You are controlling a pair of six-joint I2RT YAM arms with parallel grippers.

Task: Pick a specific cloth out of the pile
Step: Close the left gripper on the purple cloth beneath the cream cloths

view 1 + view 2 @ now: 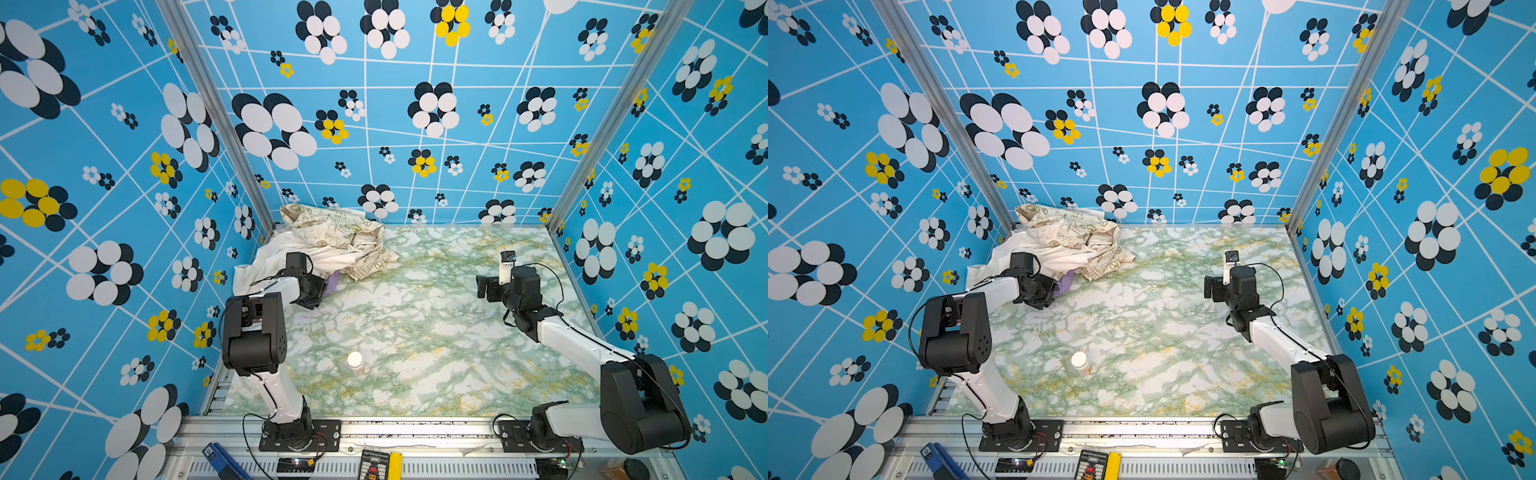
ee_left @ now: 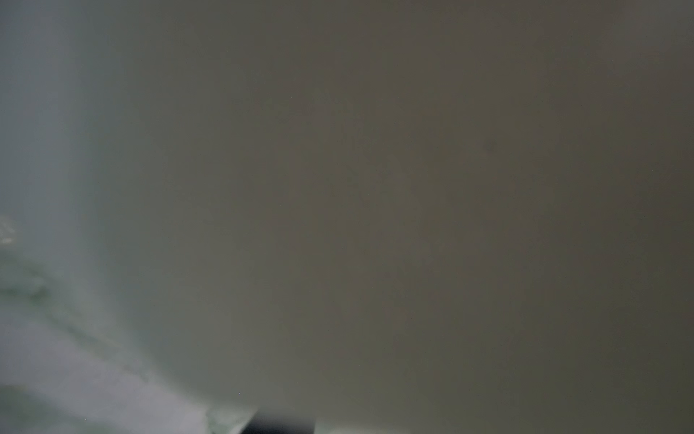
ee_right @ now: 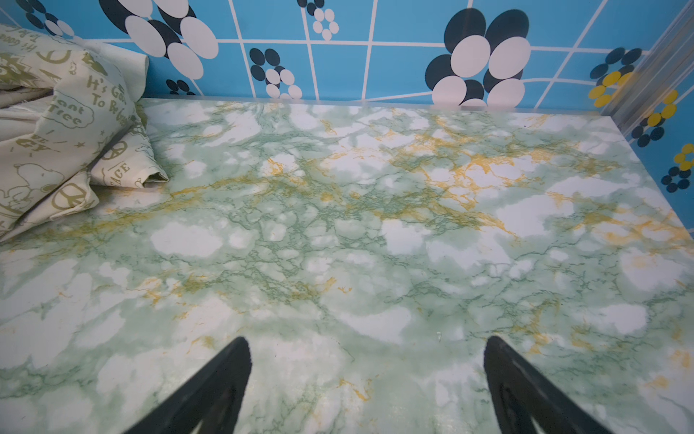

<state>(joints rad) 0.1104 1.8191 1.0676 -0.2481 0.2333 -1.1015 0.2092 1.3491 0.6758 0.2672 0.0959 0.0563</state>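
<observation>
Table [image 1: 415, 332]: green-and-white marble top, mostly bare, running ahead of both pincers.

Pile [image 1: 332, 243]: heaped in the far corner, directly ahead of the left pincer [image 1: 321, 289]. Cream fabric [image 1: 345, 232] with olive peace signs lies on top. White fabric [image 1: 266, 262] spreads beneath it and along the left arm's wrist. In both top views the pincer's head shows in front of the pile's near edge, with no part of the heap covering it.

Cloth [image 1: 333, 282]: only a small lilac sliver shows, also seen in a top view at [image 1: 1068, 279]. It pokes out from under the cream fabric's hem, right against the left pincer's head. I cannot tell whether it is gripped. The left wrist view is almost all close grey-brown blur, so I cannot tell how the jaws stand.

Right pincer [image 3: 367, 340]: well apart from the pile, over bare table, jaws spread wide, nothing between them. The cream fabric [image 3: 56, 131] lies far off to one side of it.

Bottle [image 1: 355, 362]: small, white, behind the left pincer, near that arm's base, clear of the pile.
</observation>
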